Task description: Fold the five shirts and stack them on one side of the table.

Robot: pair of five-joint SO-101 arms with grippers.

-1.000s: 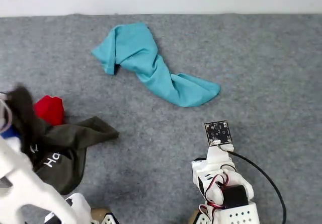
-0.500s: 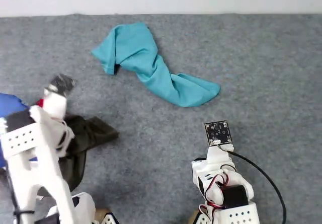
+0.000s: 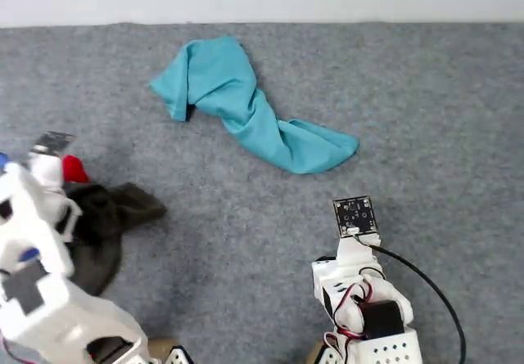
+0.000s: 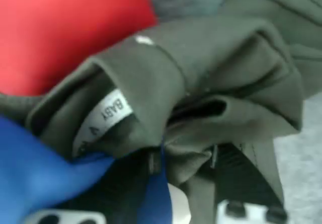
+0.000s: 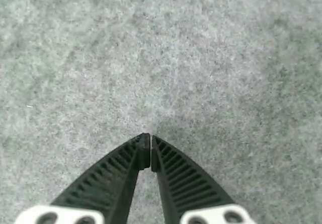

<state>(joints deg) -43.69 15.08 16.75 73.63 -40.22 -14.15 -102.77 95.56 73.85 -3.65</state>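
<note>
While the grey table (image 3: 458,119) carries the teal shirt (image 3: 246,110) crumpled at the far middle, the olive shirt (image 3: 102,217) lies bunched at the near left, touching the red shirt (image 3: 75,168) and the blue shirt (image 4: 45,173). The left gripper (image 4: 183,158) is part open around olive cloth. The right gripper (image 5: 151,143) hangs at near right, fingers pressed together. Best to drag olive alone onto open table, leaving blue unsnagged, then spread it flat.

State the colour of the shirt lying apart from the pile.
The shirt is teal; high view.
</note>
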